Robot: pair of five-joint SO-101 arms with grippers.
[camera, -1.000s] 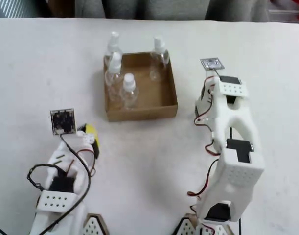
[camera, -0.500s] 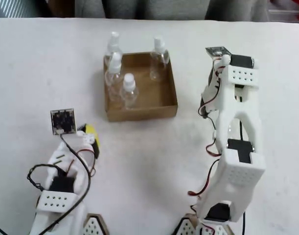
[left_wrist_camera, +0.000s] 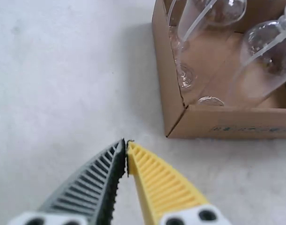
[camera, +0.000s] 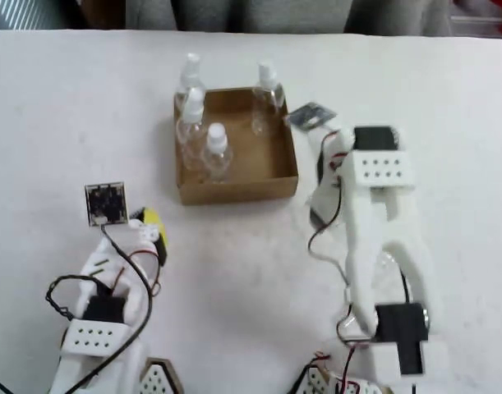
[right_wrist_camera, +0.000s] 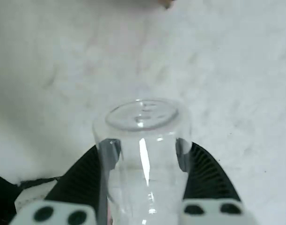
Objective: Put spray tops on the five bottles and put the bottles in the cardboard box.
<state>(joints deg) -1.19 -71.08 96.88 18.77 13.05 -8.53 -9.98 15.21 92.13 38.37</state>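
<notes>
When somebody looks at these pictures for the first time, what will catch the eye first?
The brown cardboard box in the middle of the white table, with clear spray-topped bottles standing in it. Beside it, the right gripper is shut on another clear bottle; the left gripper is shut near a corner of the box.

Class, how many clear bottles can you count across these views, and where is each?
5 bottles. Three stand in the cardboard box: one at the far right, two by the left wall. One stands at its far left corner. The right gripper holds one.
</notes>
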